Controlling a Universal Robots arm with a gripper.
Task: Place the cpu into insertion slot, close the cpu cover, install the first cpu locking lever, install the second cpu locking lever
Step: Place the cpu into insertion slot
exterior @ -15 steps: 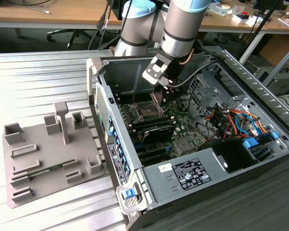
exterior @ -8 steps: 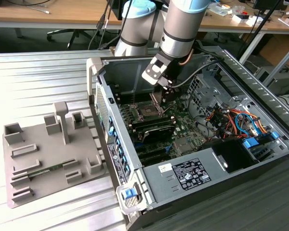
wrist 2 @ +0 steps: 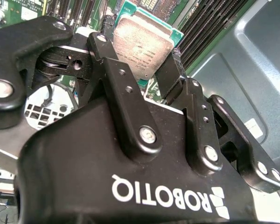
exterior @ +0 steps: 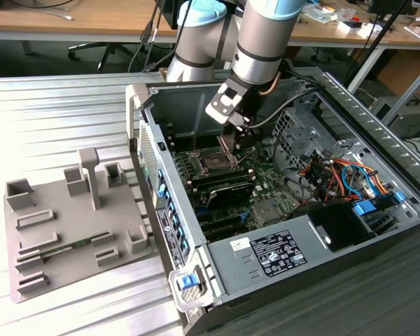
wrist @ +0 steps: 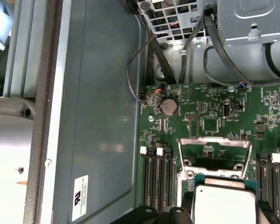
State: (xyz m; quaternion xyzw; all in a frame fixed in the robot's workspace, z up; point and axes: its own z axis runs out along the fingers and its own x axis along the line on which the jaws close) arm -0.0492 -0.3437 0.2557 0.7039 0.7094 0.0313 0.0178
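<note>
The cpu (wrist 2: 142,42), a small square chip with a silvery top and green edge, sits between my gripper's (wrist 2: 137,63) two black fingers (wrist 2: 105,51), which are shut on its sides. The chip (wrist: 224,203) hangs just above the green board beside the raised cpu cover (wrist: 214,141), a silvery frame standing open. In the exterior view my gripper (exterior: 232,142) is inside the computer case, just above and beside the insertion slot (exterior: 215,162), a dark square socket with a metal rim.
Long black memory slots (wrist: 156,179) flank the socket. Cable bundles (exterior: 343,175) and a power supply (exterior: 283,252) fill the case toward the exterior view's right. The case wall (exterior: 150,150) stands close by. A grey fixture plate (exterior: 70,217) lies outside on the exterior view's left.
</note>
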